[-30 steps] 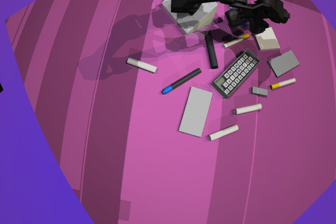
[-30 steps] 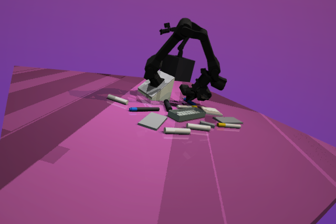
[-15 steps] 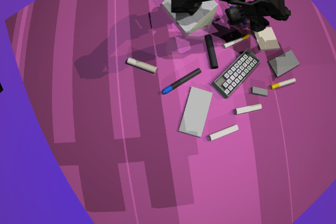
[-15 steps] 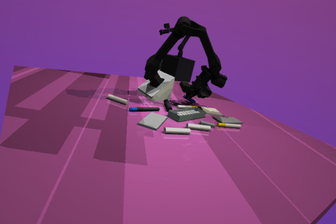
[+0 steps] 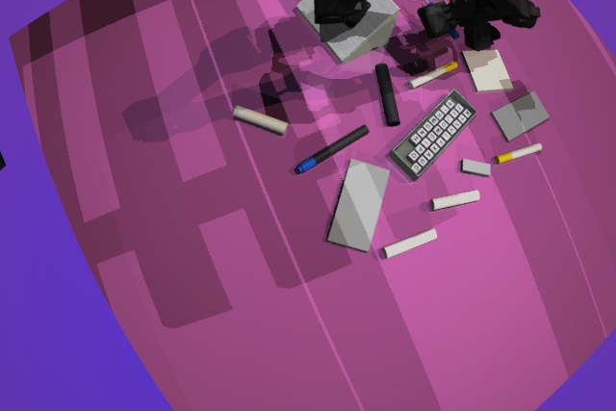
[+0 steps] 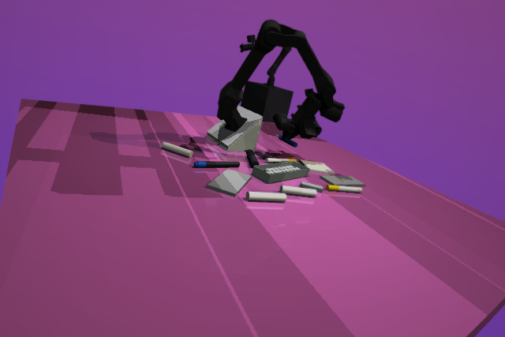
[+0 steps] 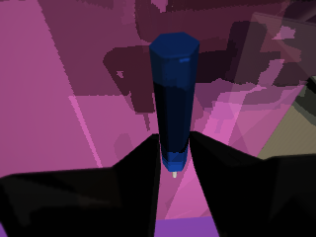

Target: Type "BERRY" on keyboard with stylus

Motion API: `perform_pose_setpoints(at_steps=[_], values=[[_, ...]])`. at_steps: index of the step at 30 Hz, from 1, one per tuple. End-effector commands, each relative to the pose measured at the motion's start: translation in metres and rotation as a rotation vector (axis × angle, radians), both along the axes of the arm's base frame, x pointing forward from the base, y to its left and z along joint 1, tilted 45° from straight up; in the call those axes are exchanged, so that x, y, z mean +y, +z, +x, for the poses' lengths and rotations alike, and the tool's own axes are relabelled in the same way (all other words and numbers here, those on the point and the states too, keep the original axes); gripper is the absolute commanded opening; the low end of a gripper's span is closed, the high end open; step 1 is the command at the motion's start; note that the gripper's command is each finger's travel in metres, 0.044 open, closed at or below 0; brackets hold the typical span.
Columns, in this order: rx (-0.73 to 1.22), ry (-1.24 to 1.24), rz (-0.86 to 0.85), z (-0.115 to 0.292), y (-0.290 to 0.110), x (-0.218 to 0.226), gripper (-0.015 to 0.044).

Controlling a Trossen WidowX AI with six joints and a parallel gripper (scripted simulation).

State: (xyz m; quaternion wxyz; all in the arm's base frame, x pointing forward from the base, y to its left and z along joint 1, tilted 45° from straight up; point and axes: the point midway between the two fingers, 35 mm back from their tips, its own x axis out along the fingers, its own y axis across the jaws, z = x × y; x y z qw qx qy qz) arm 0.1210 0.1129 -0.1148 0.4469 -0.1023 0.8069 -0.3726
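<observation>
My gripper [image 5: 449, 28] [image 6: 290, 134] [image 7: 174, 139] is shut on the blue stylus [image 5: 453, 34] [image 6: 288, 140] [image 7: 174, 94]. In the wrist view the stylus runs straight out between the black fingers, and its small pale tip shows at the finger end. The gripper is low over the desk, behind the keyboard [image 5: 433, 134] [image 6: 280, 171]. The keyboard is a dark grey-green slab with white lettered keys and lies at a slant. I cannot tell whether the stylus touches the desk.
Around the keyboard lie a black marker with a blue cap [image 5: 332, 148], a black cylinder [image 5: 387, 93], two yellow-capped white markers [image 5: 433, 74] [image 5: 518, 152], white cylinders [image 5: 455, 199] [image 5: 409, 243] [image 5: 260, 120], grey plates [image 5: 358, 204] [image 5: 520, 115], a cream pad [image 5: 486, 69] and a small grey block [image 5: 475, 166]. The arm stands on a grey wedge [image 5: 358, 33].
</observation>
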Motion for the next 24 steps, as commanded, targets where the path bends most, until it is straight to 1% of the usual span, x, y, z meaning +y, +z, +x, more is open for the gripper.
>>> perform_pose_setpoints(at_steps=[1,13,24], values=[[-0.012,0.033,0.055,0.004,0.002,-0.001,0.0],[-0.1,0.215,0.307,0.028,0.015,-0.003,0.0],[-0.205,0.411,0.483,0.048,0.03,-0.007,0.0]])
